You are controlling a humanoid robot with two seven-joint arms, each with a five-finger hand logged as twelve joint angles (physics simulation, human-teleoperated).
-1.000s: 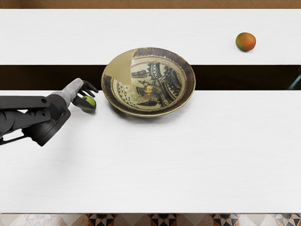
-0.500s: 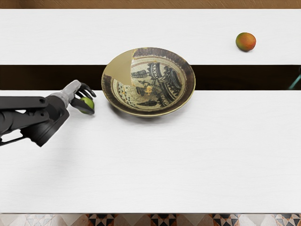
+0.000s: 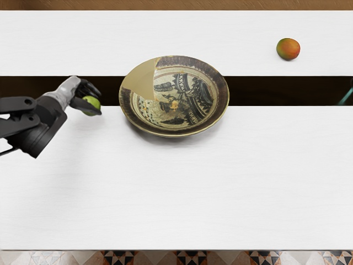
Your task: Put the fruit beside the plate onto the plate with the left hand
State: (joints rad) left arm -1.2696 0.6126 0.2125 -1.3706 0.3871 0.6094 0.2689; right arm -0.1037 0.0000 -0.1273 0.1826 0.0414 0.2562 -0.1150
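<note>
The fingers [image 3: 88, 86] of the left hand [image 3: 83, 98] grip the green fruit [image 3: 92, 102] beside the plate [image 3: 223, 95]; next, I reckon, carry it right, over the plate.

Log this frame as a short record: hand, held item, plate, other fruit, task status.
left hand: enters from the left, fingers curled round the green fruit
green fruit: in the hand, left of the plate, not over it
plate: patterned, mid-table, no fruit in it
red-orange fruit: far right on the table, apart from the plate
task status: fruit not yet on the plate
</note>
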